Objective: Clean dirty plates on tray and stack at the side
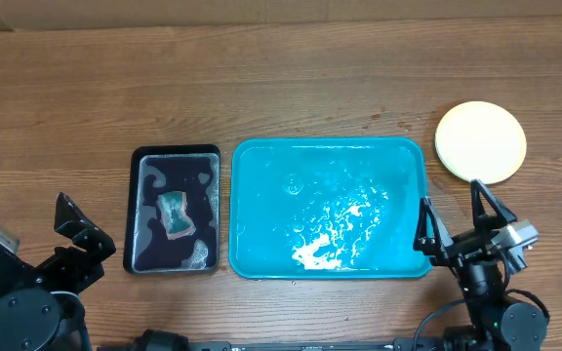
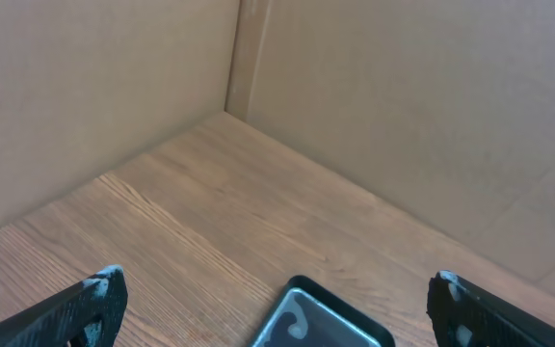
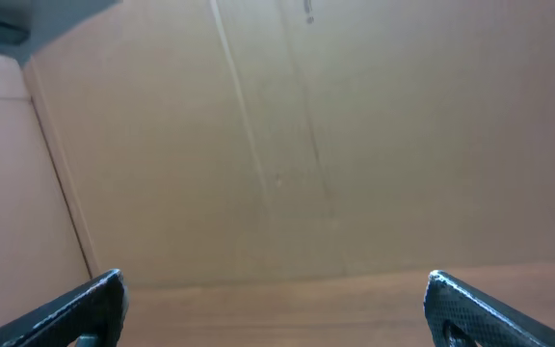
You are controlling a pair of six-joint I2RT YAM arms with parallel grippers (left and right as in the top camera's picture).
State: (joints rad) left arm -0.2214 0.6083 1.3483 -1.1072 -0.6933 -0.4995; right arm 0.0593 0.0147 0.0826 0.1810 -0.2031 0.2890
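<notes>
The turquoise tray (image 1: 261, 195) lies in the middle of the table, wet with white foam, with no plates on it. A stack of plates (image 1: 480, 142) with a pale yellow-green top sits on the table right of the tray's far corner; only the top plate shows. My left gripper (image 1: 78, 232) is open and empty near the front left, beside the black tray. My right gripper (image 1: 454, 226) is open and empty at the tray's right front edge, in front of the plate stack. The wrist views show open fingers (image 2: 276, 308) (image 3: 274, 306) with nothing between them.
A smaller black tray (image 1: 135, 210) with foamy water and a teal sponge (image 1: 174, 214) lies left of the turquoise tray; its corner shows in the left wrist view (image 2: 328, 313). Cardboard walls (image 2: 355, 106) stand round the back of the table.
</notes>
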